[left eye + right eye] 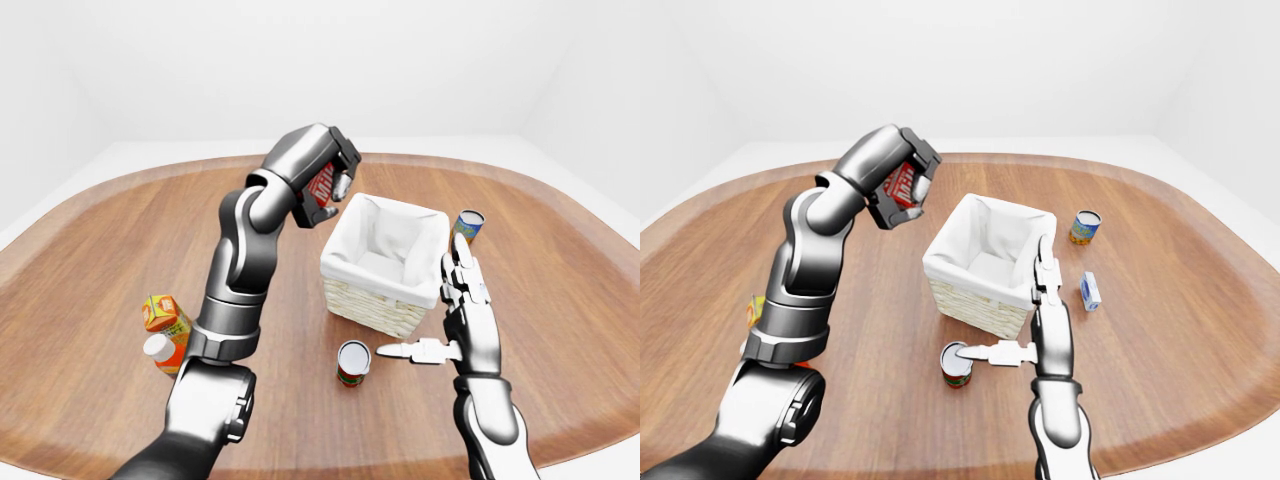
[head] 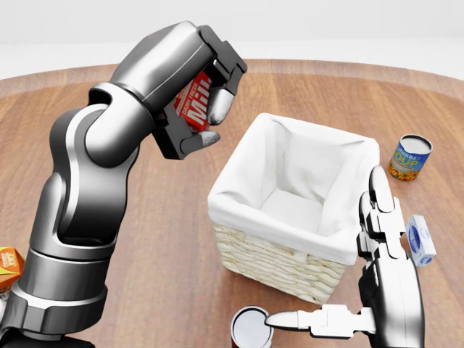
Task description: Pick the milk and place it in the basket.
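The milk is a red carton with white lettering, held tilted in the air with my left hand shut around it. In the head view it hangs above the table, just left of and above the basket's top-left corner. The basket is woven wicker with a white cloth lining and has nothing in it. My right hand stands open beside the basket's right side, fingers pointing up and thumb stretched left, holding nothing.
A red-labelled can stands below the basket, near my right thumb. A soup can and a small blue-and-white box sit right of the basket. An orange juice carton and a white-capped bottle stand at the left.
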{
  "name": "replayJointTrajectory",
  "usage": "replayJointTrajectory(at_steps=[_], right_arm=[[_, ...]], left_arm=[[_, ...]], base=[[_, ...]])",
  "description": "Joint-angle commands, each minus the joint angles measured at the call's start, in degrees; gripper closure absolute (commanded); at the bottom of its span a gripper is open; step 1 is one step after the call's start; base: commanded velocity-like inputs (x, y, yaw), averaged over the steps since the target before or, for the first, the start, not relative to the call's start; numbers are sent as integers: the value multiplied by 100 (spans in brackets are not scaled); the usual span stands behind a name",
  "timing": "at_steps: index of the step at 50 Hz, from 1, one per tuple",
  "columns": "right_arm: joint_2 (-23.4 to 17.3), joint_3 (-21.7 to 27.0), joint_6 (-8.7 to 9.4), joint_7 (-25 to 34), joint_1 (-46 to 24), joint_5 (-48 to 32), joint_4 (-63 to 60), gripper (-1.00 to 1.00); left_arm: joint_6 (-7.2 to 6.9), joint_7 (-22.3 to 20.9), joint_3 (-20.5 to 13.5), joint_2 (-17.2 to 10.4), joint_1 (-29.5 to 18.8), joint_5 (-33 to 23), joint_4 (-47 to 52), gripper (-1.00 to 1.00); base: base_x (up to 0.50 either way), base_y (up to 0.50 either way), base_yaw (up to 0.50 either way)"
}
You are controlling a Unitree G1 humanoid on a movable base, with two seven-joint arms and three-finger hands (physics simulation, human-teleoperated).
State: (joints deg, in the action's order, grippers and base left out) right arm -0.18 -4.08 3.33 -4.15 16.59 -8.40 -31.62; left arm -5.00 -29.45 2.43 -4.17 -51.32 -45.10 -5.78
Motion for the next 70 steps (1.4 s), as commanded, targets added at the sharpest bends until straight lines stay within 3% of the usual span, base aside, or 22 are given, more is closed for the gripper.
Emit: replayJointTrajectory(at_steps=[1,7,11,12,16,23,27,32,39,45,53,59,65,70], right_arm=[[-10,-20,-26,-6,30,-2,-17,-100],[-11,-17,27,3,15,8,-44,-100],[-13,-29,23,12,41,3,-66,-100],[-11,-25,7,0,14,-7,-21,-100],[-13,-34,0,4,19,-6,-16,-100],[-11,-25,-1,-6,-1,-7,10,-100],[-13,-8,-2,8,19,13,-22,-100],[-8,-36,-8,3,24,-9,-11,-100],[-19,-49,14,13,44,-6,-66,-100],[-21,-53,-9,8,39,1,-36,-100],[-21,-67,-23,-5,58,-4,-41,-100],[-28,-86,-84,-14,67,-14,24,-100],[-29,-53,-80,3,59,8,29,-100],[-23,-40,-46,10,35,14,10,-100]], left_arm=[[0,46,108,240,-184,-17,186,100],[0,-283,186,410,-307,-133,539,100],[0,-214,214,476,-262,-133,482,100],[0,-443,196,548,-237,27,524,100],[0,-581,190,631,-269,309,584,100],[0,-530,216,747,-336,790,683,100],[0,-565,161,715,-450,1200,687,100],[0,-266,-54,670,-783,2085,597,100],[0,19,32,471,-808,2489,504,100],[0,46,-97,372,-881,3010,357,100],[0,502,-175,188,-1084,3208,-600,100],[0,765,-197,166,-1360,3330,-2225,100],[0,819,-299,179,-1693,3599,-3484,100],[0,663,-144,319,-1651,3535,-3565,100]], base=[[0,0,0],[0,0,0],[0,0,0],[0,0,0],[0,0,0],[0,0,0],[0,0,0],[0,0,0],[0,0,0],[0,0,0],[0,0,0],[0,0,0],[0,0,0],[0,0,0]])
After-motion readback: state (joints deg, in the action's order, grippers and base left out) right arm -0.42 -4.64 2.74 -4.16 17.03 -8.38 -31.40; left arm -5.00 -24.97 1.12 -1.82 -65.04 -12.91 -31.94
